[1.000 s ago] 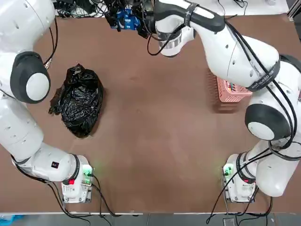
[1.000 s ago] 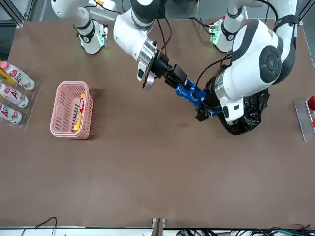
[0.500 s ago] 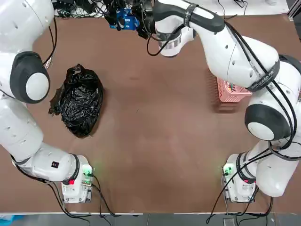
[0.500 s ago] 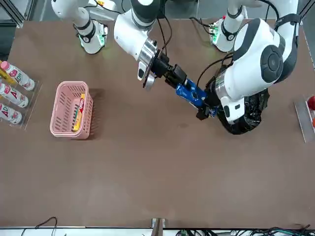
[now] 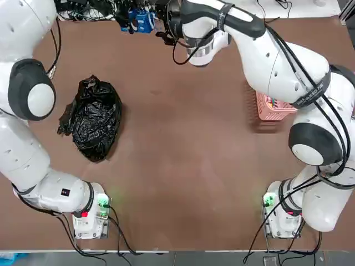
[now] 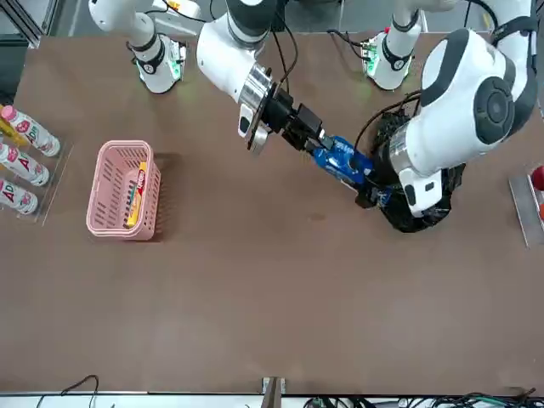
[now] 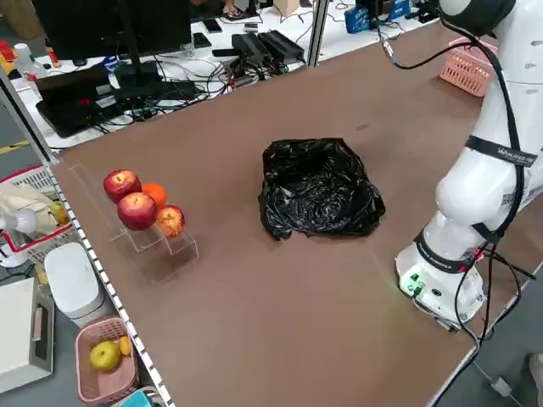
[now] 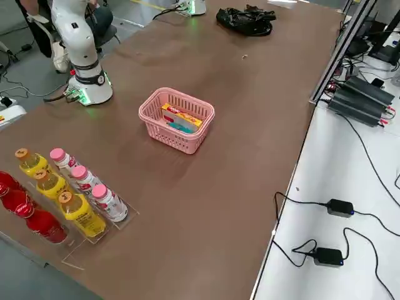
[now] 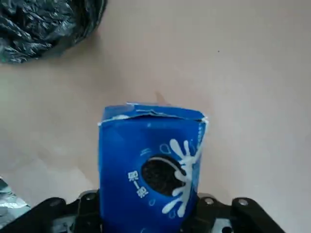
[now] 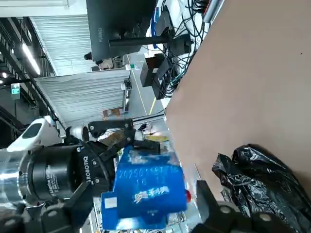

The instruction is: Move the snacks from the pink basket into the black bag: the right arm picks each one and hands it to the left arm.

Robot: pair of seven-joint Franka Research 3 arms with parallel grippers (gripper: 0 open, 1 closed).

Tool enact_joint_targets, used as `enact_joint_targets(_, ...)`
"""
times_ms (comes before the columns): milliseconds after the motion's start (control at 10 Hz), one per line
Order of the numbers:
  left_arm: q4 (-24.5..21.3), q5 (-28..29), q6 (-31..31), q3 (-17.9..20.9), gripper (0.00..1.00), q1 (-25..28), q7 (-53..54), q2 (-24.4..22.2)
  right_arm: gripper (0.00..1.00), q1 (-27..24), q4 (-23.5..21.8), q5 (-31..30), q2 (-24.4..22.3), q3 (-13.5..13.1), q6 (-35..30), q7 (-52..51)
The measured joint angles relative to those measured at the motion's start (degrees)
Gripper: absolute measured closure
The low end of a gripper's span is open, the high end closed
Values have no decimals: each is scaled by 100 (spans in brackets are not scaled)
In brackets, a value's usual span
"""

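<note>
Above the brown surface, clamped in left tool (image 6: 364,180), right tool (image 6: 308,136) apart: blue white-printed snack packet (image 6: 340,159), light, crushable, best held mid-body.

overhead and front views share the black bag (image 5: 91,119).

Free room and obstacles on the brown table (image 5: 183,166).
The middle of the table lies bare between the black bag (image 5: 91,124) and the pink basket (image 6: 123,189). Over the far edge, the left gripper (image 6: 367,189) with its blue packet (image 6: 342,161) and the right gripper (image 6: 308,134) crowd together. Bottles (image 8: 69,197) flank the basket's outer side; apples (image 7: 140,203) stand beyond the bag.
</note>
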Motion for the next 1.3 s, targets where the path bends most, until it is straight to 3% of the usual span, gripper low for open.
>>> enact_joint_targets(300, -85, 415, -377, 28, 49, 831, 797, -5, 0, 3, 18, 1, 0, -2, 37, 0)
enact_joint_targets(500, -428, 734, -400, 32, 49, 1223, 1128, 19, 0, 0, 17, -1, 0, -34, 85, -7)
enact_joint_targets(700, -1158, 1008, 56, 36, 49, 1509, 1154, 51, 0, -40, -15, -295, 6, -102, 124, -46)
enact_joint_targets(1000, -2194, 1172, 762, 36, 53, 2004, 1200, 42, 0, -325, -249, -1296, 35, -136, 134, -302)
enact_joint_targets(1300, -3383, 1579, 1304, 16, 53, 1980, 1195, -125, 0, -652, -453, -1416, 53, -145, 119, -1597)
